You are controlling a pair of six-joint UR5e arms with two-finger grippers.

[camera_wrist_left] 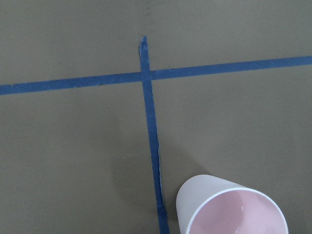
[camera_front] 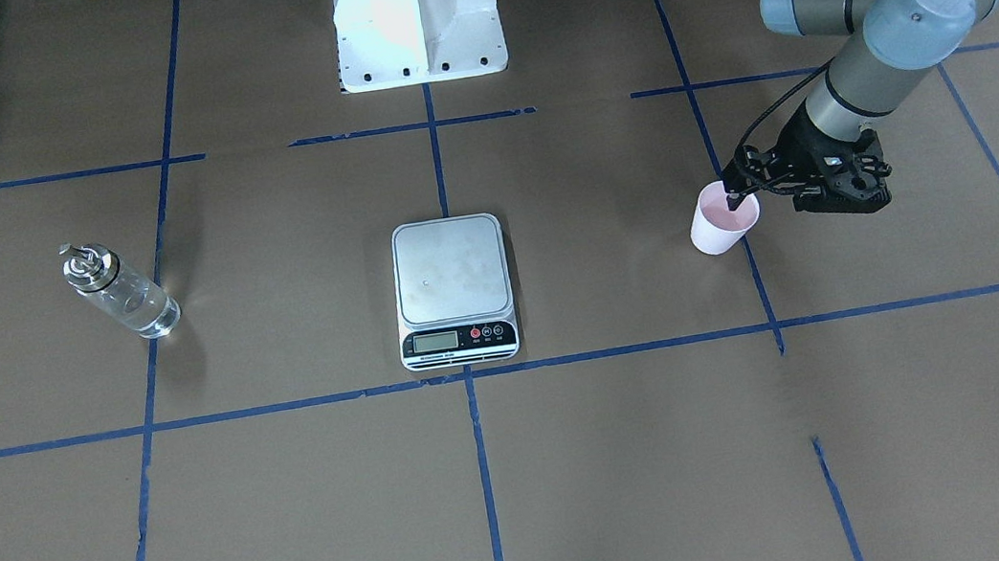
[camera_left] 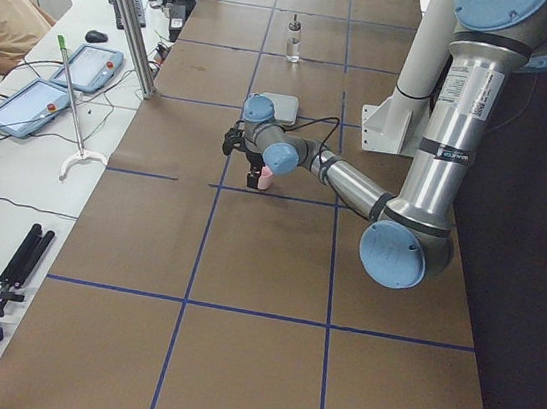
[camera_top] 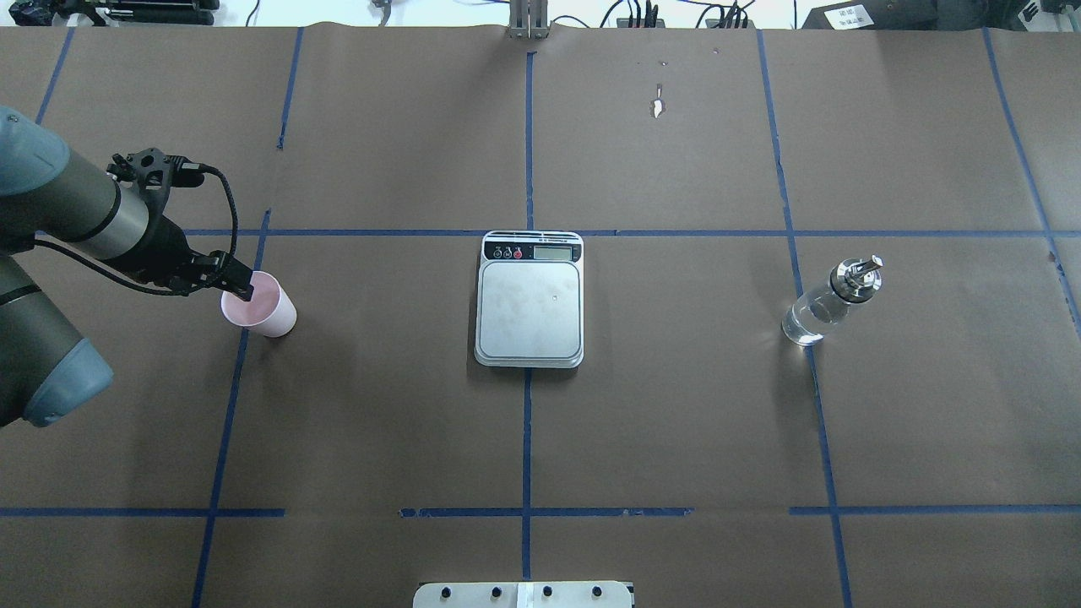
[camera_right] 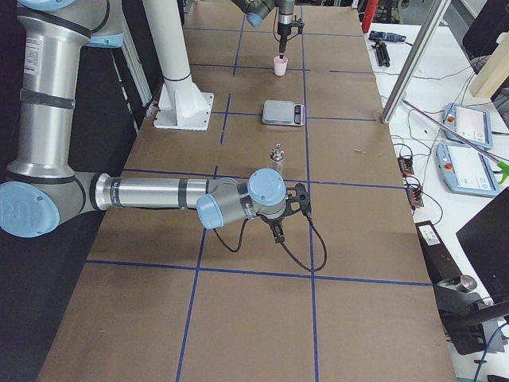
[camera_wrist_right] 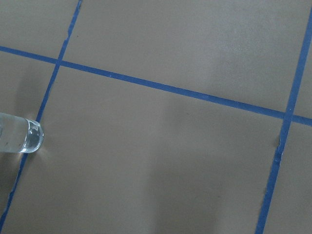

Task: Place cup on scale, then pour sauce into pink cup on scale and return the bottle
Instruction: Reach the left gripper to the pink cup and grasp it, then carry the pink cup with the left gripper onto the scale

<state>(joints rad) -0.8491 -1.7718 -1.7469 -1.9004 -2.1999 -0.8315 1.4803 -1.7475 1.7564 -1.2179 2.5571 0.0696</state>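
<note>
The pink cup (camera_front: pixel 722 222) stands upright on the brown table, well to the robot's left of the scale (camera_front: pixel 450 272). My left gripper (camera_front: pixel 732 190) is at the cup's rim, its fingers wide open with one fingertip inside the cup; it is only starting to close. The cup (camera_top: pixel 258 304) and left gripper (camera_top: pixel 241 290) show the same in the overhead view. The cup's rim also shows in the left wrist view (camera_wrist_left: pixel 234 209). The scale's platform (camera_top: pixel 529 308) is bare. The glass bottle (camera_top: pixel 832 300) stands on the robot's right. My right gripper (camera_right: pixel 278 229) shows only in the exterior right view, near the bottle (camera_right: pixel 277 159); it is open.
Blue tape lines divide the brown table cover into squares. The robot's white base (camera_front: pixel 417 16) stands behind the scale. The bottle's glass base (camera_wrist_right: pixel 22 134) shows at the left edge of the right wrist view. Tablets and cables lie on the side benches.
</note>
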